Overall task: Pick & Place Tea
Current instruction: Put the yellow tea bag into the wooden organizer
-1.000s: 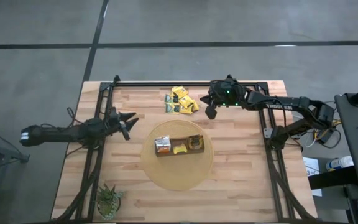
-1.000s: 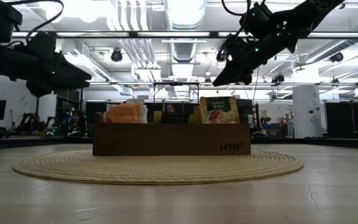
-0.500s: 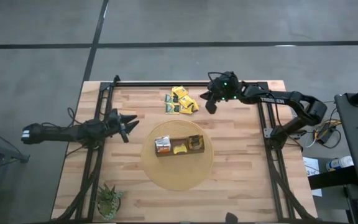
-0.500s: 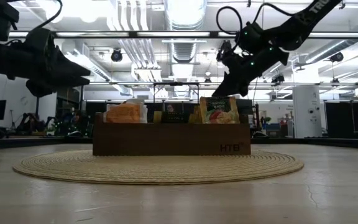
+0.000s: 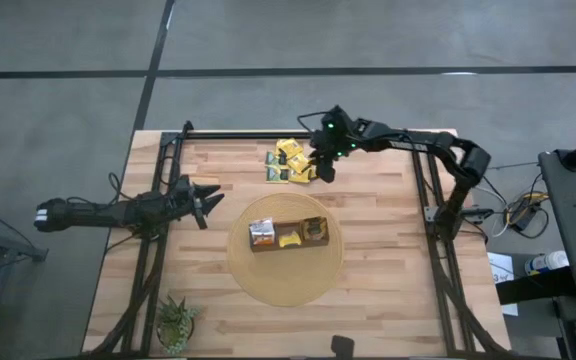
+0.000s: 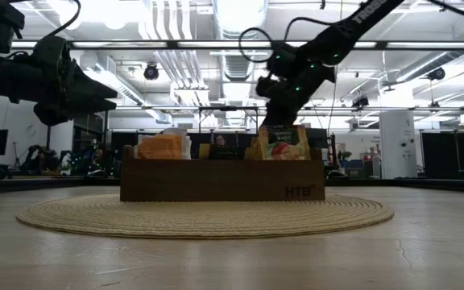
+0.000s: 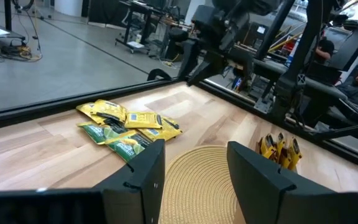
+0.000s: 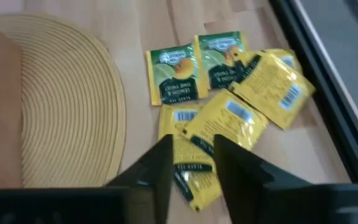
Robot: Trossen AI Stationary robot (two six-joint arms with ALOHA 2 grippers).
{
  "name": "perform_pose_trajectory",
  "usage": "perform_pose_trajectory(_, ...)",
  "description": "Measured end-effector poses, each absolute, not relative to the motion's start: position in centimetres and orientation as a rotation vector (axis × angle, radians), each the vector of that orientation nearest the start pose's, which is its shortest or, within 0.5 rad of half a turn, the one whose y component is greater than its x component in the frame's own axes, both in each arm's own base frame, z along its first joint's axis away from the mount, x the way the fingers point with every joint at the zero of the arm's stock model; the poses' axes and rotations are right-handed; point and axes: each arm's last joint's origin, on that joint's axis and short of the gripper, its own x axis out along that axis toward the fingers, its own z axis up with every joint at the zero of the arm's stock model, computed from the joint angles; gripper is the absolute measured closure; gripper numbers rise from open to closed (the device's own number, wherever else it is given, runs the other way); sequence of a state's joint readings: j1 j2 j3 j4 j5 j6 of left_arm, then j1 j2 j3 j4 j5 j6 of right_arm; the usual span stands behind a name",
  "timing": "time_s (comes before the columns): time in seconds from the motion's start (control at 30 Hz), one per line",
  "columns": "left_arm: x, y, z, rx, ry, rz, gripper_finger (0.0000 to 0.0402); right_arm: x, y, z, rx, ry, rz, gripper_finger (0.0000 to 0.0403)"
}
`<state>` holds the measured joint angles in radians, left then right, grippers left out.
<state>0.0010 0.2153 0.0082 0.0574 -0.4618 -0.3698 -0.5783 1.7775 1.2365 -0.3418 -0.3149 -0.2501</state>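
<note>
1. Right gripper (image 5: pixel 324 168) upper centre of high view, over the right edge of the tea pile (image 5: pixel 290 162); fingers parted a little with nothing between them, a yellow sachet (image 8: pixel 229 124) showing just past the tips
2. Left gripper (image 5: pixel 206 200) left of centre, open and empty, waiting beside the mat (image 5: pixel 286 285)
3. Loose tea: yellow and green sachets (image 8: pixel 174 74) overlapping on bare wood above the mat; more already stand in the box (image 6: pixel 222 180)
4. Handling, as a judgement: flat, light, thin paper or foil, likely slick; they will slide and flex, and two may lift together
5. Best hold: pinch one raised edge or corner of a top yellow sachet, not the flat face
</note>
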Motion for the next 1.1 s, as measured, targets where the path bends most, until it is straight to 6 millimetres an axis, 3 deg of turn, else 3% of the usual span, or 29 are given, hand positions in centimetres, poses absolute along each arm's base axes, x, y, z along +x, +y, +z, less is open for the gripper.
perform_pose_trajectory(0.27,10.7,1.3,15.4,-0.329,0.059,0.483,0.0235,34.7,-21.1,19.5,0.165,0.878,-0.142,0.0162)
perform_pose_trajectory(0.5,10.7,1.3,15.4,-0.329,0.059,0.483,0.0235,35.7,-21.8,17.4,0.366,0.964,-0.338,0.0108)
perform_pose_trajectory(0.7,10.7,1.3,15.4,-0.329,0.059,0.483,0.0235,36.2,-21.6,15.6,0.551,0.992,-0.426,0.011)
perform_pose_trajectory(0.87,10.7,1.3,15.4,-0.329,0.059,0.483,0.0235,36.8,-21.2,15.7,0.494,0.994,-0.394,0.0131)
perform_pose_trajectory(1.1,10.7,1.3,15.4,-0.329,0.059,0.483,0.0235,37.0,-20.9,16.3,0.391,0.995,-0.516,0.0164)
